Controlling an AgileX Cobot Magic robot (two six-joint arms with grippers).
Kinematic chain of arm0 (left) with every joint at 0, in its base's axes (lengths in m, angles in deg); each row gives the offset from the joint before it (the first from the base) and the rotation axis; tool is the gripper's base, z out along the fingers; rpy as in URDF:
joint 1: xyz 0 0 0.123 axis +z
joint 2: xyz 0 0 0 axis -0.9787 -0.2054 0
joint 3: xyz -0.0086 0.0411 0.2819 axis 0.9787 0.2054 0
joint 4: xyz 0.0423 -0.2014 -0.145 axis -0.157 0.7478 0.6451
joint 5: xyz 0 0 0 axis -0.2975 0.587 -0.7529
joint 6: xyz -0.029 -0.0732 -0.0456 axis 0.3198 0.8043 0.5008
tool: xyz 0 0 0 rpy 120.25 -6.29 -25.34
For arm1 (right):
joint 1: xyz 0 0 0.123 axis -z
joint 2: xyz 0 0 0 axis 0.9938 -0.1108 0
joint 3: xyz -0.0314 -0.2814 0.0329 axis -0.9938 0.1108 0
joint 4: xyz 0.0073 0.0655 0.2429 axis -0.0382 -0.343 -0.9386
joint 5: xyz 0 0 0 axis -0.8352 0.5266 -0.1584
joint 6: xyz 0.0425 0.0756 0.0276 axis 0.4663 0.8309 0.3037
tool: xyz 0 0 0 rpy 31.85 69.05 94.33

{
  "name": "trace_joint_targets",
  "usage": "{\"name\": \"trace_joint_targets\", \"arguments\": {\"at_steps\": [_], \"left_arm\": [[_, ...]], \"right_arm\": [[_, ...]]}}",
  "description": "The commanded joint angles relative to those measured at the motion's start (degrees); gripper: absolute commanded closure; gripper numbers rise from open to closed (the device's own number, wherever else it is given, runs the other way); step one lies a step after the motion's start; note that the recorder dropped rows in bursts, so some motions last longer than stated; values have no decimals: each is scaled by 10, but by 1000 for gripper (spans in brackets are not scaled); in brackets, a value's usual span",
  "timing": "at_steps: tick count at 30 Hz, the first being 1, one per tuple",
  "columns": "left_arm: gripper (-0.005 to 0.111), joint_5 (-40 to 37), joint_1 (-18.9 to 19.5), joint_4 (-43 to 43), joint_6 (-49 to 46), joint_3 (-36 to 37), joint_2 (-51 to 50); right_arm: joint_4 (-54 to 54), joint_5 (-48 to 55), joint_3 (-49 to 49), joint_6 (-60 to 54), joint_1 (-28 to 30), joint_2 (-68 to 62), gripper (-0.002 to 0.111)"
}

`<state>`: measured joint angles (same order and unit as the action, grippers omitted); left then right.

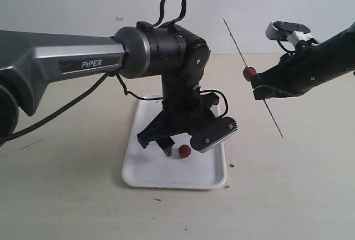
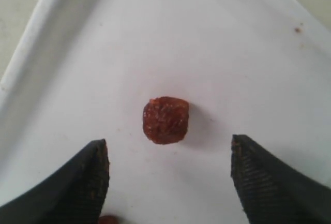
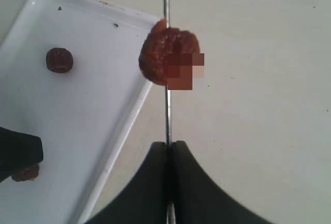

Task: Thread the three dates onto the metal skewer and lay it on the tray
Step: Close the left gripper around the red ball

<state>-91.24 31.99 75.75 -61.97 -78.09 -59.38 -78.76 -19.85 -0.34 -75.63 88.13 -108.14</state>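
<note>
The white tray (image 1: 173, 178) lies under my left gripper (image 1: 177, 143), which hangs open just above it. In the left wrist view one wrinkled dark red date (image 2: 165, 120) rests on the tray (image 2: 103, 53) just ahead of the gap between the open gripper (image 2: 169, 146) fingers, touching neither. A second date (image 2: 107, 220) peeks in beside one finger. My right gripper (image 1: 256, 87) is shut on the thin metal skewer (image 1: 236, 43), held slanted above the table right of the tray. A third date (image 1: 249, 73) is threaded on it, just above the gripper (image 3: 170, 144).
Small red crumbs (image 1: 231, 166) lie on the beige table by the tray's right edge. The right wrist view shows both loose dates (image 3: 59, 60) on the tray (image 3: 93, 110); one is partly covered by a left finger (image 3: 18, 151).
</note>
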Motion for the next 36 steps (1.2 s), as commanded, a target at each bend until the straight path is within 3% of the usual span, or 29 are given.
{"name": "trace_joint_targets", "arguments": {"at_steps": [1,17,19,23,28,36], "left_arm": [[41,-1,0,6,-7,1,0],[43,29,0,6,-2,1,-35],[48,29,0,6,-2,1,-35],[73,13,0,6,-2,1,-35],[96,-8,0,6,-2,1,-35],[100,-16,0,6,6,1,-35]], "right_arm": [[-8,-4,-4,-4,2,2,108],[-15,-4,-4,-4,2,2,108],[-15,-4,-4,-4,2,2,108],[-18,-4,-4,-4,2,2,108],[-18,-4,-4,-4,2,2,108],[-20,-4,-4,-4,2,2,108]]}}
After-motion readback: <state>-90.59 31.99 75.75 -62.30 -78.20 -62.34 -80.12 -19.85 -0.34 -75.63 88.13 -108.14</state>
